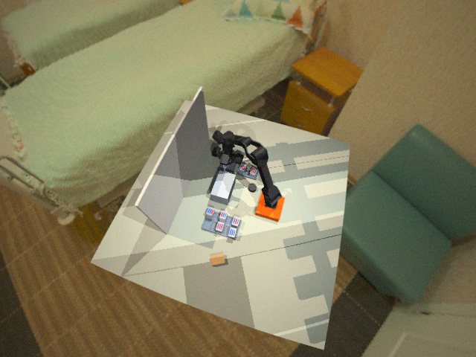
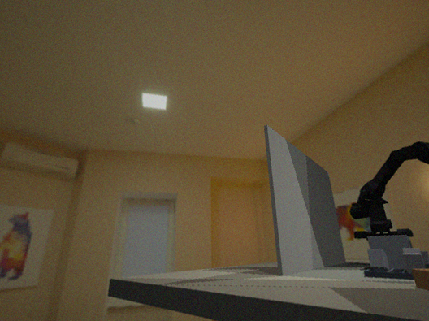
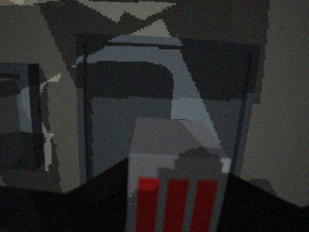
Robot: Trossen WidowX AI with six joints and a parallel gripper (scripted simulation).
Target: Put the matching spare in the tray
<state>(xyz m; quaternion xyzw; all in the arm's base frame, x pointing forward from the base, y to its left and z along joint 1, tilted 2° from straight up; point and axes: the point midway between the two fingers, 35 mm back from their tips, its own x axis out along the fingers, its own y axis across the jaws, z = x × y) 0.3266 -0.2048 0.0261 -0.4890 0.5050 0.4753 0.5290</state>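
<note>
grey spare (image 3: 176, 169) with red bars, clamped in gripper (image 3: 174, 203).

Top view: mounted high and far off, looking steeply down on the whole table (image 1: 268, 291) with the beds and armchair around it; the pincer (image 1: 224, 159) is small, near mid-frame.

Exterior view: set low, just under table-edge (image 2: 265, 318) height, tilted up toward ceiling and wall; the pincer (image 2: 381, 233) is at far right, the upright panel (image 2: 300, 207) left of it.

Wrist view: rides right behind the pincer, very close, looking down past the block (image 3: 176, 188) it holds into the tray (image 3: 164, 111) beneath.

Top and exterior views share the panel (image 1: 172, 161), arm and table.
</note>
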